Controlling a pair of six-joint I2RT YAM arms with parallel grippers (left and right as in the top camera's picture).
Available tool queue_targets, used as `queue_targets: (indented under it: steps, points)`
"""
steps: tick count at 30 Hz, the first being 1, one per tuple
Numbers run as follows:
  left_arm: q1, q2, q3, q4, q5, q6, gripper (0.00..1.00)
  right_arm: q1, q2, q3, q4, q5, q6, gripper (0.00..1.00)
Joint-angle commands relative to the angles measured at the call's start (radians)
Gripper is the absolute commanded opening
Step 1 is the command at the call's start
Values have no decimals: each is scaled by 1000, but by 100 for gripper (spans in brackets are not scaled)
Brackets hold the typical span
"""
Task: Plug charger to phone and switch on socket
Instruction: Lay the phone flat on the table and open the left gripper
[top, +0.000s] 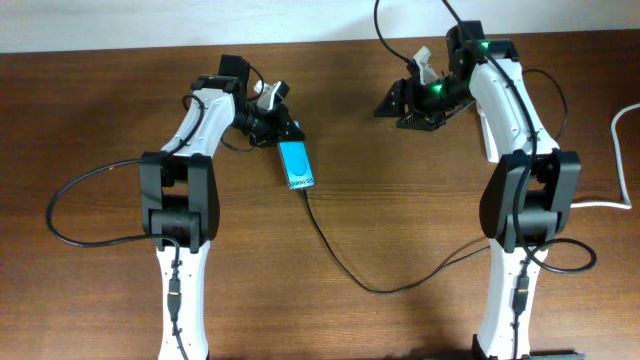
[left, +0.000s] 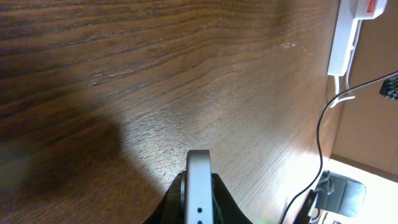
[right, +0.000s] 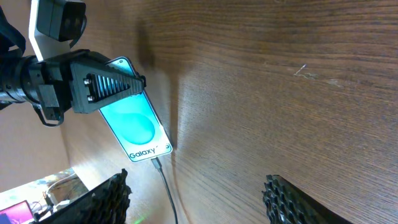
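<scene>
Phone (top: 296, 165) clamped at its upper end by the left gripper (top: 284, 138), charger (top: 340, 262) connector seated at its lower end, right gripper (right: 196, 202) held wide and empty, socket (left: 345, 37) laid well apart on the table (top: 100, 100).

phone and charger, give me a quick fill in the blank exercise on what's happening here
1. The left gripper is shut on the ____.
2. The charger has its tip plugged into the phone at the end nearest the word ____.
3. The right gripper holds nothing, and its jaws are ____.
4. The charger's cable is coloured ____.

Missing words: phone; Galaxy; open; black
</scene>
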Motion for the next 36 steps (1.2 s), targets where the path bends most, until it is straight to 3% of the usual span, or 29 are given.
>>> queue_targets:
  steps: [1,8,16,23,26,29,36]
  points:
    - [2,-3,3,9,-160,68,11,-2,19,6,-7,9,-14,70]
    - [2,-3,3,9,-163,68,16,-2,19,6,-11,9,-14,70]
    - [2,-3,3,8,-163,68,34,-2,19,6,-17,9,-33,70]
    - [2,-3,3,8,-163,68,36,-2,19,6,-22,9,-37,70]
    - [2,-3,3,3,-186,68,50,-2,19,6,-23,9,-37,70]
    - [3,-3,3,2,-189,68,52,-2,19,6,-23,9,-37,70]
    - [2,-3,3,2,-339,53,56,-2,19,6,-29,9,-37,70]
